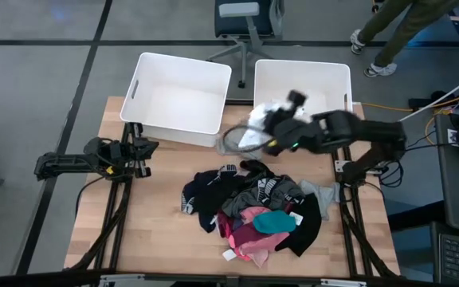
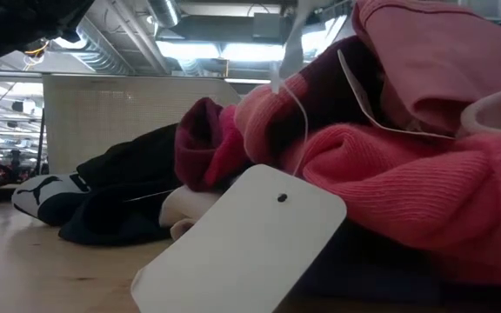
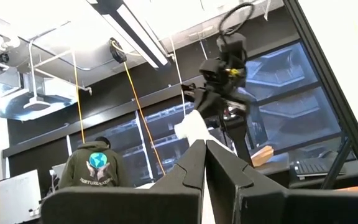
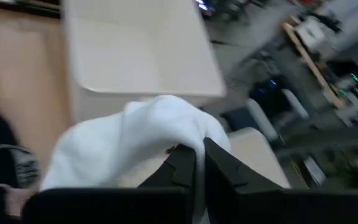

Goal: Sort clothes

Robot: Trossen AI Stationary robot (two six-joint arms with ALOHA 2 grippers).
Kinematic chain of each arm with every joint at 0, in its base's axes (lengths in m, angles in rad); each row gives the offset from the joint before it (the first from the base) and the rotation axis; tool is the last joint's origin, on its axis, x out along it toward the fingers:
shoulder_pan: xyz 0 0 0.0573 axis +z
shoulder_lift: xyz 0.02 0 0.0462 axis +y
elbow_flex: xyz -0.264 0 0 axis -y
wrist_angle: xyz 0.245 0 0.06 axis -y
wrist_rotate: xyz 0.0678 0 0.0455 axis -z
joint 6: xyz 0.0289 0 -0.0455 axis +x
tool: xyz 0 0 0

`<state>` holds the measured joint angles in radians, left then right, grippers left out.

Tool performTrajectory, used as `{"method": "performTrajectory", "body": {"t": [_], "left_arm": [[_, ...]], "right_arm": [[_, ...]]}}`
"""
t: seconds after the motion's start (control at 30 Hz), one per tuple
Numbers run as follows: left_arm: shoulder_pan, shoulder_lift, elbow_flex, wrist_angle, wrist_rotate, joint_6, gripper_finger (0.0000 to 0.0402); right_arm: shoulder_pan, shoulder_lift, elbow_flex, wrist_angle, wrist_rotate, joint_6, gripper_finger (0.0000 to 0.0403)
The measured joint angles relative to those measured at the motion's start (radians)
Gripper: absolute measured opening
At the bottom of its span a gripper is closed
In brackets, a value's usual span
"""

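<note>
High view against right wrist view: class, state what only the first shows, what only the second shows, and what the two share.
Only the high view shows the left gripper shut and parked at the table's left edge, the whole pile of clothes on the wooden table, and the right bin.

Only the right wrist view shows the grip up close: the right gripper shut on the white garment, which drapes over its fingers.

Both show the right gripper holding that white garment, the left bin nearby.
</note>
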<state>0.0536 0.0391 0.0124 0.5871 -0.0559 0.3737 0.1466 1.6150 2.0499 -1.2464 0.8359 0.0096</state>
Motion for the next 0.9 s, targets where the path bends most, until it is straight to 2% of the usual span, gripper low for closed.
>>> {"method": "performTrajectory", "body": {"t": [0.17,0.33,0.6,0.8,0.9], "left_arm": [[0.000,0.000,0.000,0.001,0.000,0.000,0.0004],[0.000,0.000,0.000,0.001,0.000,0.000,0.0004],[0.000,0.000,0.000,0.001,0.000,0.000,0.0004],[0.000,0.000,0.000,0.001,0.000,0.001,0.0004],[0.000,0.000,0.000,0.001,0.000,0.001,0.0004]], "right_arm": [[-0.082,-0.099,0.000,-0.103,0.055,0.075,0.0021],[-0.200,-0.165,0.000,-0.158,0.054,0.113,0.0021],[-0.399,-0.185,-0.004,-0.165,0.044,0.115,0.0021],[-0.552,-0.184,-0.103,-0.143,0.035,0.114,0.0021],[-0.627,-0.185,-0.184,-0.118,-0.021,0.113,0.0021]]}}
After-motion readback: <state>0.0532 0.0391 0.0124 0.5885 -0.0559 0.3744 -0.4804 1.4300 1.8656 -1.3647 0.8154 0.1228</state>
